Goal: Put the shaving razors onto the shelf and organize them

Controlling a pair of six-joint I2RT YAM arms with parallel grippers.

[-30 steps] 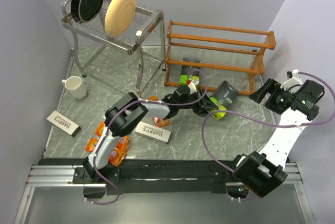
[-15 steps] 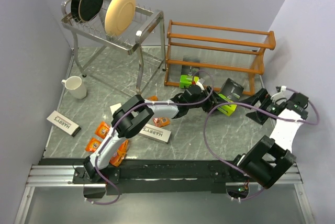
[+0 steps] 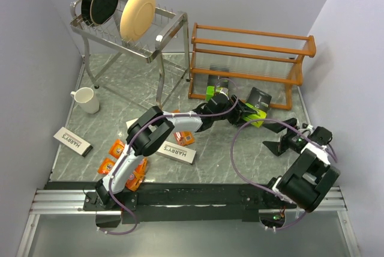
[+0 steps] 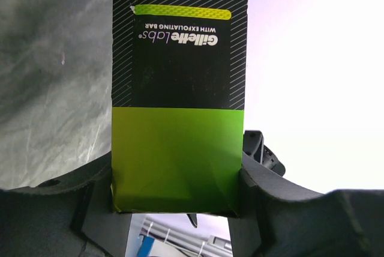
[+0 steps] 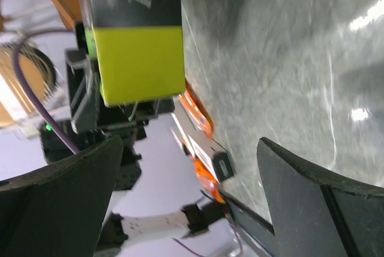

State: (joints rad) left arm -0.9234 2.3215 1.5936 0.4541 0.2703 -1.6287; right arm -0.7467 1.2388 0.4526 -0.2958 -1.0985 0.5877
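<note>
A flat rectangular cardboard pack, black with fine diagonal stripes and a lime-green lower band [image 4: 180,89], is clamped at its green end between the matte black left jaws, which are set partway open to the pack's width. It is held just in front of the orange-brown wooden shelf of thin slatted rails [image 3: 252,53], toward the far right corner of the grey marbled tabletop [image 3: 120,95]. Whether the pack touches the tabletop cannot be told. The right jaws are spread wide and hold nothing, low near the tabletop's right edge, turned toward the pack's green end. A second black-and-lime pack [image 3: 213,86] is seen at the foot of the shelf's left end. A long white box printed "HARRY'S" [image 3: 74,141] lies flat near the left edge and another such white box [image 3: 177,152] toward the near edge, with small flat orange packs [image 3: 117,148] scattered between them.
</note>
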